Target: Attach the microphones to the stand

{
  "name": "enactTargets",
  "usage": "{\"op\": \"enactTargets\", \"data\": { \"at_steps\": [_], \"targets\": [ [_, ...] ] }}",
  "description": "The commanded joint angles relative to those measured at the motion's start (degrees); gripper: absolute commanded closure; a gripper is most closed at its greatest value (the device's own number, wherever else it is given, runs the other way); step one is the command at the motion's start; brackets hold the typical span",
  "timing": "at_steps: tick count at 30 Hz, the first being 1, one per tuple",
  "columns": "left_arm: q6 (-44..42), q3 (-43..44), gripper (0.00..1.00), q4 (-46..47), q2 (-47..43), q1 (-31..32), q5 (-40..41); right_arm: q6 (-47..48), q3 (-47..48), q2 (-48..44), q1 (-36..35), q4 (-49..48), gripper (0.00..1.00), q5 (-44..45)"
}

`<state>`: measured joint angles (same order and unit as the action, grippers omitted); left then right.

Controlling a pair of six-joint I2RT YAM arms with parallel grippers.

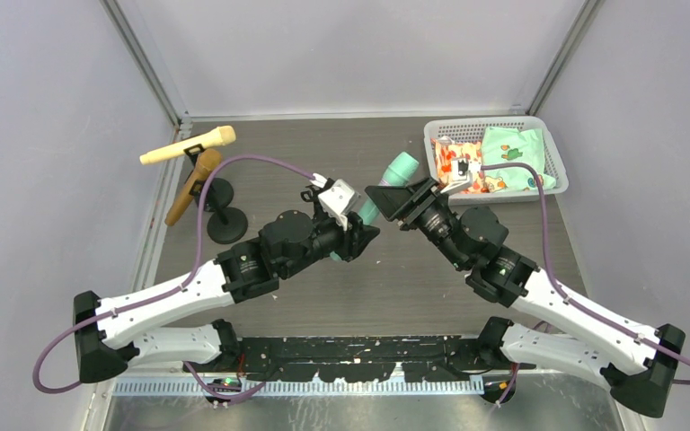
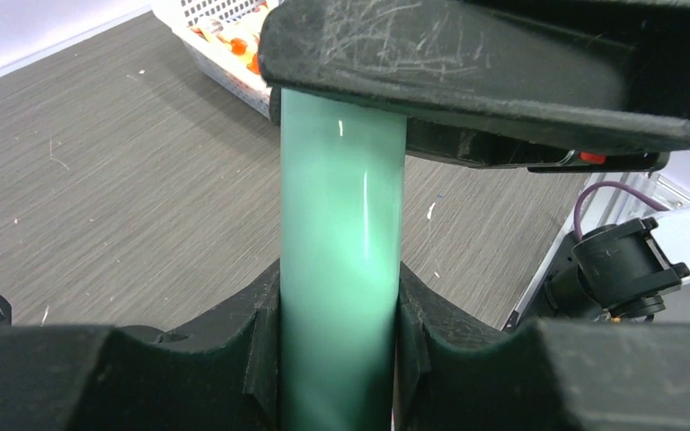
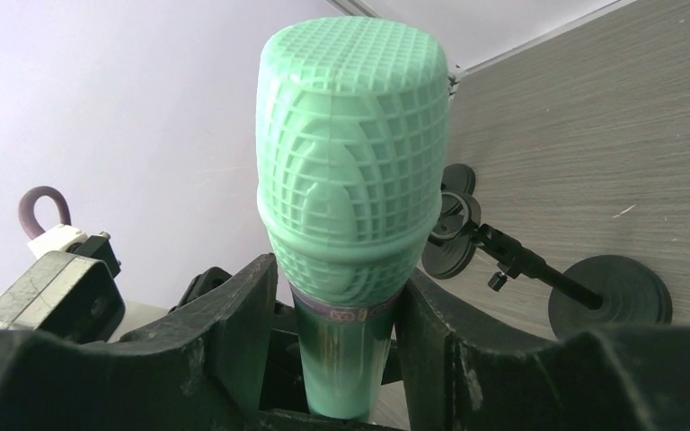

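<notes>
While two microphones (image 1: 189, 145) (image 1: 190, 186) rest at two stands (image 1: 227, 224), left gripper (image 2: 341, 323) clamps the third, mint-green microphone (image 3: 350, 144); hold of right gripper (image 3: 343, 350) unclear.

We see a mint-green microphone (image 1: 397, 172) at centre frame, its head (image 3: 350, 144) moulded in a fine grid. At upper left are a cream-yellow microphone (image 1: 166, 153), a golden-brown microphone (image 1: 189, 189) and black stands (image 1: 227, 226). The table (image 1: 323, 144) is grey-brown wood grain. At upper right, a white lattice basket (image 1: 485, 124) holds an orange-and-white printed pouch (image 1: 456, 163) and a mint printed pouch (image 1: 517, 153).
</notes>
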<state>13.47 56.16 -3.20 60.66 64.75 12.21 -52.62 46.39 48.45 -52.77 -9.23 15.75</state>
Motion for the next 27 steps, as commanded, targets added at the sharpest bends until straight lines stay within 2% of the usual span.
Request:
{"op": "enactTargets", "data": {
  "at_steps": [1,12,14,16,18,20,24,27],
  "targets": [
    [0.1,-0.5,1.0,2.4,-1.0,-0.2,-1.5,0.4,2.8,1.5,-0.2,-4.2,0.45,-1.0],
    [0.6,-0.4,1.0,2.4,-1.6,-0.2,-3.2,0.4,3.3,3.9,-0.2,-5.3,0.46,-0.9],
    [0.7,-0.9,1.0,2.4,-2.0,-0.2,-3.0,0.6,3.0,3.9,-0.2,-5.7,0.51,-0.7],
    [1.0,-1.6,0.99,2.3,-2.7,-0.2,-1.7,1.0,2.5,3.8,-0.2,-6.1,0.64,-0.1],
    [1.4,-2.7,0.9,2.0,-3.7,-0.2,0.0,1.2,1.8,3.0,-0.2,-6.6,0.77,1.1],
    [1.8,-3.9,0.72,1.6,-4.9,-0.2,2.7,1.6,0.7,2.1,-0.2,-7.5,0.87,2.4],
    [2.3,-7.6,0.35,1.4,-8.3,-0.3,8.7,3.3,-1.3,-1.1,-0.2,-7.6,0.98,6.3],
    [2.1,-10.8,0.22,1.1,-11.1,-0.6,11.8,5.1,-1.6,-3.0,-0.1,-5.5,0.99,8.7]
  ]
}}
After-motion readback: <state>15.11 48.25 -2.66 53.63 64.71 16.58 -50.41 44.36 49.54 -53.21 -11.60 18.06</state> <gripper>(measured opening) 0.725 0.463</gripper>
